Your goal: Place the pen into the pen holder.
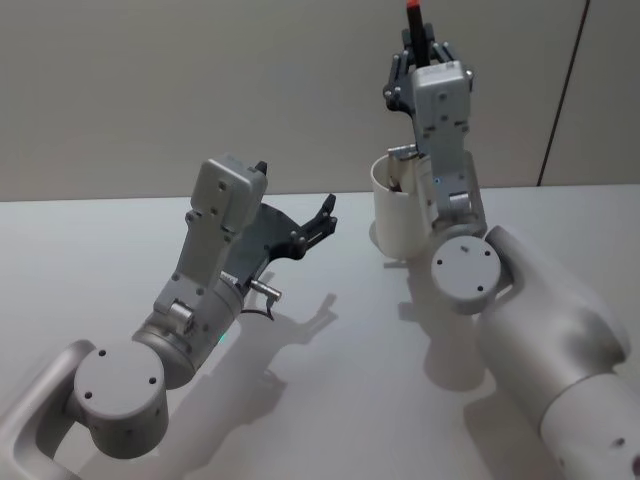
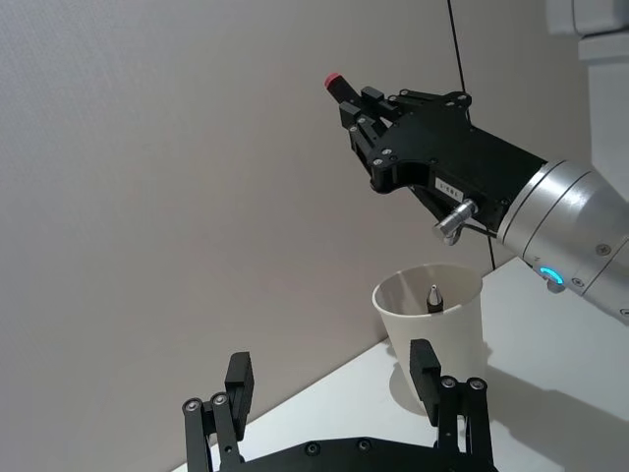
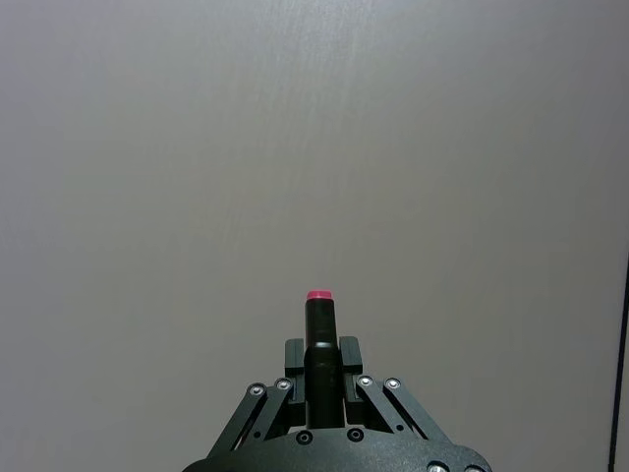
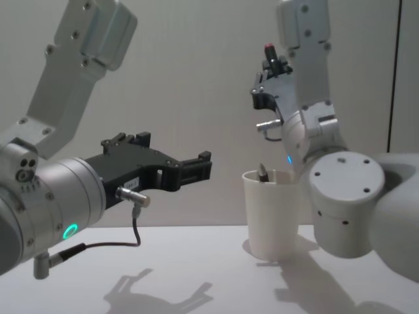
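Note:
My right gripper is raised above the table, shut on a black pen whose red end sticks up past the fingers. Below it on the white table stands the pen holder, a white paper cup. A grey pointed pen tip pokes up inside the cup. My left gripper hovers open and empty to the left of the cup, pointing toward it.
The white table meets a plain grey wall just behind the cup. A thin black cable hangs from my left wrist. My right arm's forearm lies along the table's right side.

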